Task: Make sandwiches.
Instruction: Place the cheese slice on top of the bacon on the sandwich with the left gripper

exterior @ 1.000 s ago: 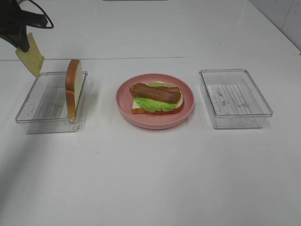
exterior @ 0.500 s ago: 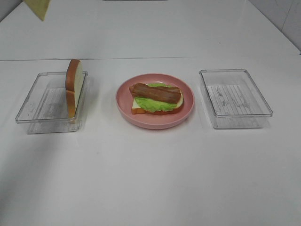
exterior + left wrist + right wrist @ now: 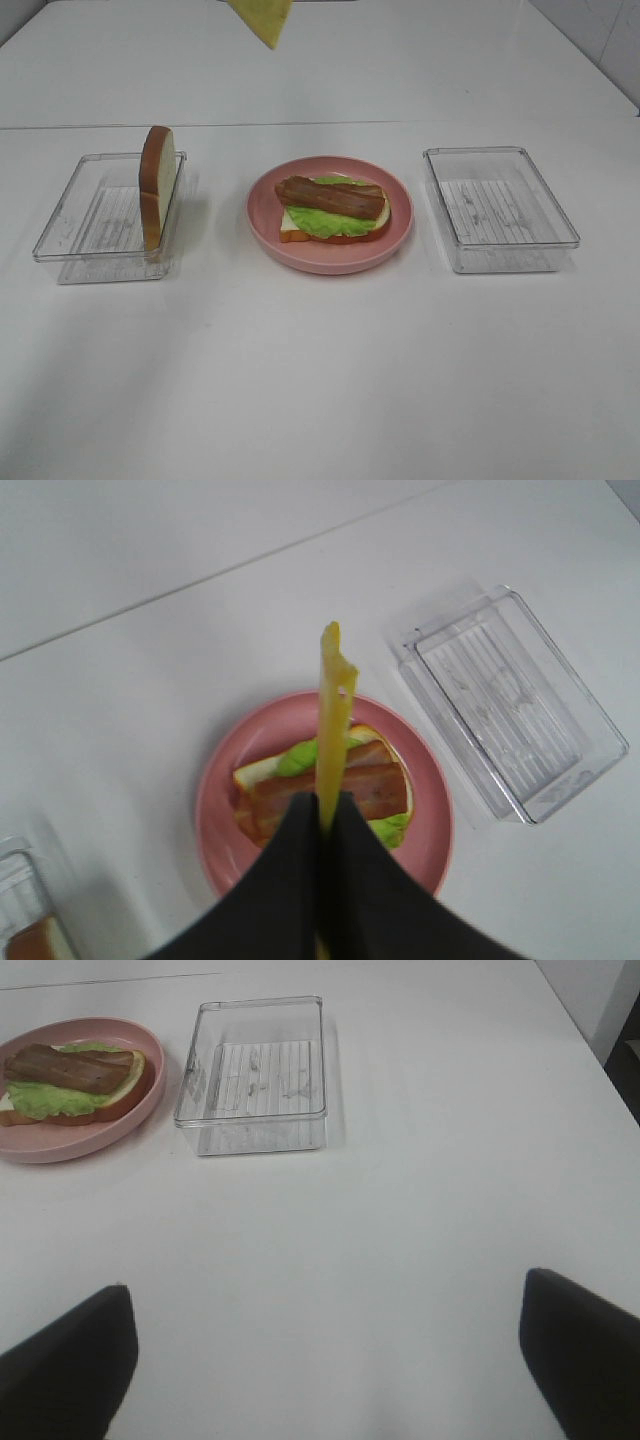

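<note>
Left gripper [image 3: 322,825]: jaws pressed together on the upper edge of a yellow cheese square [image 3: 333,720], held edge-on and upright in the air above the pink plate [image 3: 215,810]. In the high view only the cheese's lower corner shows, at the top edge of frame, behind the plate.

On the plate: open stack of a white bread slice [image 3: 292,228], ruffled green lettuce [image 3: 325,223] and brown bacon strips [image 3: 330,196] on top.

Left of the plate, well apart: clear plastic tray [image 3: 70,225] with a second bread slice [image 3: 155,185] standing on edge against its plate-side wall.

Right gripper [image 3: 325,1360]: fingers spread wide, nothing between them, over bare white table [image 3: 320,380] in front of the right-hand clear tray [image 3: 255,1080].
</note>
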{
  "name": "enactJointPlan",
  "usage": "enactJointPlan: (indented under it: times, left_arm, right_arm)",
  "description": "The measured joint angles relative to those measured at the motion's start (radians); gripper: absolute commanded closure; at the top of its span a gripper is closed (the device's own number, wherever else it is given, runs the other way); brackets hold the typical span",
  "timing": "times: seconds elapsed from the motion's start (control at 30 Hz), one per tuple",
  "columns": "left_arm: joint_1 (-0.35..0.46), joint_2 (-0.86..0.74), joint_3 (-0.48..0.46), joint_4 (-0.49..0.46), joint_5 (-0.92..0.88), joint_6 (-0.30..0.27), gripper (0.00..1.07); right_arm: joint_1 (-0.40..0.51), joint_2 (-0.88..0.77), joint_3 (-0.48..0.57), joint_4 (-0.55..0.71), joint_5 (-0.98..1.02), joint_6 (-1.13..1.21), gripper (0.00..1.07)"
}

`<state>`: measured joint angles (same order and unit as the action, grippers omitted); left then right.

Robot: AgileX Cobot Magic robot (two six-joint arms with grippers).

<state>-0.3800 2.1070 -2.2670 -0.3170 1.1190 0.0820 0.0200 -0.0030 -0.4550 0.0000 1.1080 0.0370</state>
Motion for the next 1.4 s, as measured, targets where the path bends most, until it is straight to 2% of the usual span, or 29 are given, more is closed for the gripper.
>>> enactJointPlan:
  times: [0.2,0.27,0.37,0.53,0.8,1.0,1.2,1.4]
  left_arm:
    - [-0.06,0.071,0.0,-0.014,-0.028,-0.008,1.07]
    - [-0.094,0.133,0.0,-0.017,-0.048,-0.037,1.07]
    - [-0.107,0.18,0.0,-0.022,-0.049,-0.052,1.07]
    - [-0.115,0.235,0.0,-0.058,-0.049,-0.06,1.07]
    - [-0.116,0.321,0.0,-0.179,-0.077,-0.061,1.07]
    - [-0.116,0.358,0.0,-0.221,-0.083,-0.05,1.07]
    - [-0.116,0.382,0.0,-0.223,-0.087,-0.045,1.07]
    - [-0.116,0.392,0.0,-0.174,-0.1,-0.044,1.07]
  right_arm:
    - [0.0,0.0,0.0,0.0,0.0,0.0,0.09]
    - [0.0,0.0,0.0,0.0,0.0,0.0,0.09]
    - [0.0,0.0,0.0,0.0,0.0,0.0,0.09]
    - [0.0,0.0,0.0,0.0,0.0,0.0,0.09]
    - [0.0,0.0,0.0,0.0,0.0,0.0,0.09]
    - [0.0,0.0,0.0,0.0,0.0,0.0,0.09]
    - [0.0,0.0,0.0,0.0,0.0,0.0,0.09]
    - [0.0,0.0,0.0,0.0,0.0,0.0,0.09]
